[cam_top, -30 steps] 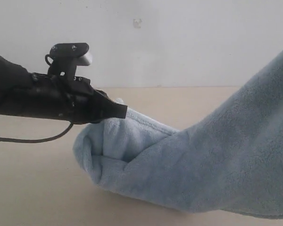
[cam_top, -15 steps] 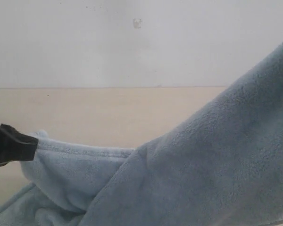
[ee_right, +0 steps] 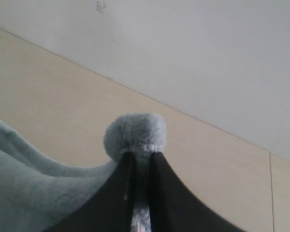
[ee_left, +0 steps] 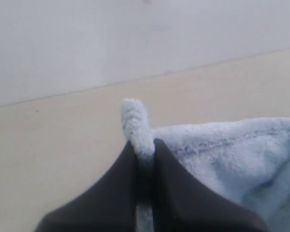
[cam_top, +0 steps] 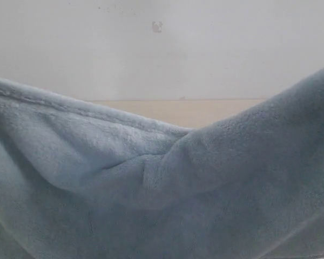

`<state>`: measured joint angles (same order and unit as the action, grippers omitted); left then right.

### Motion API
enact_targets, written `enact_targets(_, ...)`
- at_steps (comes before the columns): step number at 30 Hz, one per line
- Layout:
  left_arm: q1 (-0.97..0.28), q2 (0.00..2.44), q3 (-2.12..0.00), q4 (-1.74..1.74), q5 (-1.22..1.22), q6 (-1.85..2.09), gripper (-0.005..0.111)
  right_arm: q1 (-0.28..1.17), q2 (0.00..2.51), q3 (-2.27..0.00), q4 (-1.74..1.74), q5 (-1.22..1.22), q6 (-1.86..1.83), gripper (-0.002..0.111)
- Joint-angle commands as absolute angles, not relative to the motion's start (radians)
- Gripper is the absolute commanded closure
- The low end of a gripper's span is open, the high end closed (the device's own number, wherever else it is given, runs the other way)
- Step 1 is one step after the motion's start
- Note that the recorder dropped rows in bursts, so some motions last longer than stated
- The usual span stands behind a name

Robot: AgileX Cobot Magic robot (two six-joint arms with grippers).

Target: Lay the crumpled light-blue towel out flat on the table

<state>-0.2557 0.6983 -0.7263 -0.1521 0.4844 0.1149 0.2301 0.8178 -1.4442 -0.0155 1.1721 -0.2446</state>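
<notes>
**A:** Exterior view first, and the towel (cam_top: 151,189) fills nearly the whole lower frame. It's pale blue and fluffy, high at the left, high at the right, sagging in the middle.

**B:** Like a hammock. Its hemmed edge (cam_top: 70,105) runs down from the upper left into that dip, and a thick fold crosses from the right and overlaps it near the centre.

**A:** Behind the dip there's just a thin strip of the beige worktop (cam_top: 216,110). Above that is the plain white wall (cam_top: 232,54), with one small mark (cam_top: 157,26) on it.

**B:** Neither arm shows in that view, so over to the wrists. The left tool (ee_left: 145,145) has its dark jaws clamped tight on a bit of the cloth. A little tuft of terry (ee_left: 134,121) pokes out past the tips, and the rest drapes away to one side.

**A:** Same on the other arm. The right tool (ee_right: 141,155) is pinched on the towel too, with a rounded nub (ee_right: 135,133) bulging just beyond the jaws and the cloth trailing off behind.

**B:** So each tool grips an end, with bare worktop beyond the tips in both wrist views.

**A:** Is the sagging middle touching the worktop?

**B:** Can't tell. The cloth itself hides its lower part.
</notes>
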Motion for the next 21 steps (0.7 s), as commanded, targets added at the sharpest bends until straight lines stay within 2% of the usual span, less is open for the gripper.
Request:
enact_targets(1, -0.242, 0.572, -0.803, 0.121, 0.630, -0.092, 0.103, 0.230, 0.747, -1.442, -0.035, 1.187, -0.208, 0.100)
enact_targets(13, -0.242, 0.358, -0.944, 0.324, 0.897, -0.163, 0.103, 0.230, 0.609, -1.437, -0.151, 1.221, -0.111, 0.100)
enact_targets(17, -0.242, 0.357, -0.952, 0.371, 0.933, -0.185, 0.103, 0.230, 0.604, -1.348, -0.289, 1.221, -0.077, 0.100)
enact_targets(21, -0.242, 0.403, -0.913, 0.420, 0.897, -0.237, 0.103, 0.230, 0.629, -1.161, -0.347, 1.221, -0.054, 0.100)
